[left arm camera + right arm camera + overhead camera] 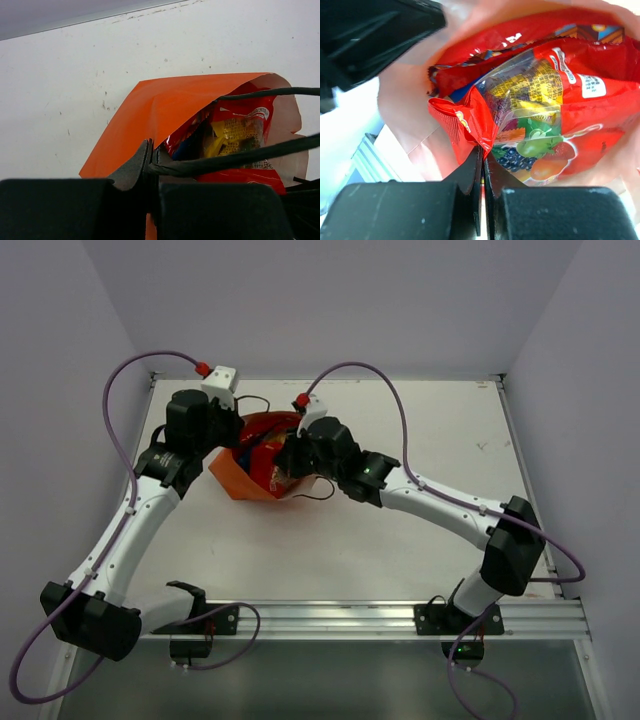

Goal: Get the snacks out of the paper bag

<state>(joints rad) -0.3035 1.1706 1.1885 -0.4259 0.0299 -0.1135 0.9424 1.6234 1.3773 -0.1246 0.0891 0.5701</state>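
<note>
- Top view: the paper bag (240, 478) lies on the far-left part of the desk (400, 540), its mouth turned toward the right arm (440, 502). The left arm (150, 505) reaches to the bag's rim, and the right arm reaches into the mouth. No packet lies on the desk outside the bag, so I judge the task barely begun, with every snack yet to come out. The state of either arm's fingers cannot be told from up here.
- Left wrist view: the left fingers (132, 170) are closed, pinching the thin dark handle (240, 157) at the bag's rim, which appears to hold the mouth open. The orange wall arches over the opening. Inside sits a red packet (240, 127) with a clear window showing yellow contents, and a sliver of a blue packet (187, 150) shows beside it.
- Right wrist view: the right fingers (470, 172) are closed on the crimped corner of the red packet (590, 105), which sits wholly inside the bag, with the pale inner wall around it. The foil is glossy and crinkled, printed with fruit and bearing a small white label. More red foil shows behind it. By my reading the first pull is in hand, and the rest are left to fetch.
</note>
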